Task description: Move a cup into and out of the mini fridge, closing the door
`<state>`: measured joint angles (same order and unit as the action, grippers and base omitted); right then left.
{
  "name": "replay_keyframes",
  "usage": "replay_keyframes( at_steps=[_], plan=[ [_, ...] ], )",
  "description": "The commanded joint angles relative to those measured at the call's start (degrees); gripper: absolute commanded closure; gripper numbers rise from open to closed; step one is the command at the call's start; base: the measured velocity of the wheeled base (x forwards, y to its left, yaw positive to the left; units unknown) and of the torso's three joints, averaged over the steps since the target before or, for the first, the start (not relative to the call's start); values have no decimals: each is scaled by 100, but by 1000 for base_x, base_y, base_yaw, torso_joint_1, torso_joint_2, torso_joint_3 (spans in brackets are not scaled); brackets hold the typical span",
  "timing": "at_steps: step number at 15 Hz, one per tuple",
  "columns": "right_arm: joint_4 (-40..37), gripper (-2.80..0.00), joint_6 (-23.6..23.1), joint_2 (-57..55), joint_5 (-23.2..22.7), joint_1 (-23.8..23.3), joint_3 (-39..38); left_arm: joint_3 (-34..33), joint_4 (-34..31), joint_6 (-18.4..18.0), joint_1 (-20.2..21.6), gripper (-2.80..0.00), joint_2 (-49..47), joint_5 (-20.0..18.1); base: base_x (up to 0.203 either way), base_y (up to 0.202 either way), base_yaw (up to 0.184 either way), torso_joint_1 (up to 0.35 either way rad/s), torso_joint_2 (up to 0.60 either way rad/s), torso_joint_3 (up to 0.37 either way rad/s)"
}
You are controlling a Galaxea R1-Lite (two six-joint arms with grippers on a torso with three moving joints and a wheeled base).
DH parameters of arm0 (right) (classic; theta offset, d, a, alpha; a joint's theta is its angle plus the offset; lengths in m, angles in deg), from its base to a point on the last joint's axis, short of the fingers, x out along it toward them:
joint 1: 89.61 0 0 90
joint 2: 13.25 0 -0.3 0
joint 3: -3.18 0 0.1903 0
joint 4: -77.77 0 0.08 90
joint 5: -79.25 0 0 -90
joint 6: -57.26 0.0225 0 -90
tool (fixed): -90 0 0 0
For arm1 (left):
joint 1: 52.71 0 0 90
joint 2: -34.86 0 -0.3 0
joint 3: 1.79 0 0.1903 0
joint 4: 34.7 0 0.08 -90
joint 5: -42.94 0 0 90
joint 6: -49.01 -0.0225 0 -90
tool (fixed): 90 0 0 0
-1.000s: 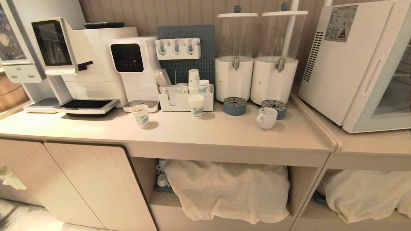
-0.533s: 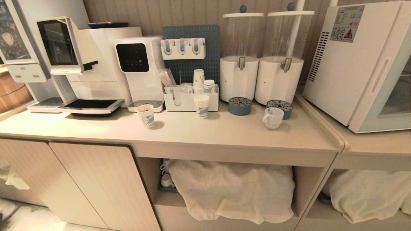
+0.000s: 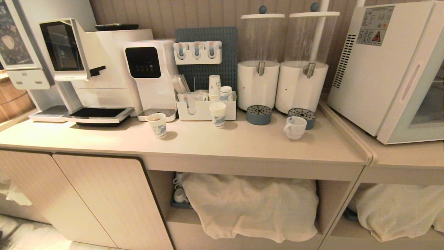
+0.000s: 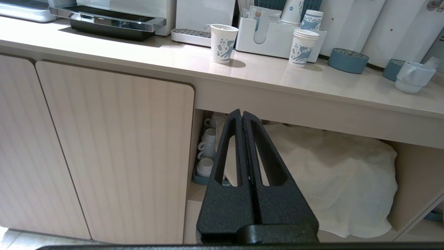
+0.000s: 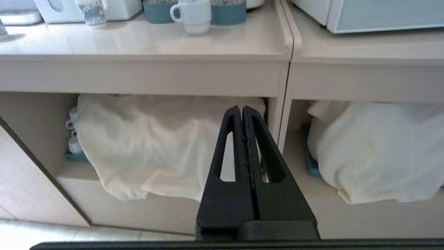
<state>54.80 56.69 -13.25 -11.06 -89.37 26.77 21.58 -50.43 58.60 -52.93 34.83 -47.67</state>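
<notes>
Cup of plain white ceramic stands upright on the beige counter, right of centre in the head view, its loop handle turned toward the frame's left. It sits just in front of a round blue drip tray, which lies at the foot of the right-hand white drink dispenser; a second dispenser with its own blue tray stands beside it to the left. Mini fridge, a white box with vent slits and a red-triangle sticker on its side, fills the upper right of the frame on a neighbouring counter section, well apart from the cup. Its glass-windowed door is closed against the cabinet, the long recessed handle slot showing near the front edge. Two patterned paper cups stand further left on the counter, before a white organiser and a coffee machine. Below the counter, open shelves hold white cloths. Neither arm appears in the head view. The left gripper hangs low before the cabinet front, its black fingers pressed together with nothing between them. The right gripper sits likewise below counter level, facing the cloth-filled shelves, fingers closed together and empty.
</notes>
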Motion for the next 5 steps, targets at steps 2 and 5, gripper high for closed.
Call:
replay_keyframes(
  at_steps=[2,5],
  plan=[
    [-4,0,56,-9,4,2,-22,-229,10,-4,4,0,29,0,0,0,0,0,0,0],
    [-5,0,57,-9,4,2,-22,-229,10,-28,1,0,29,0,0,0,0,0,0,0]
  ],
)
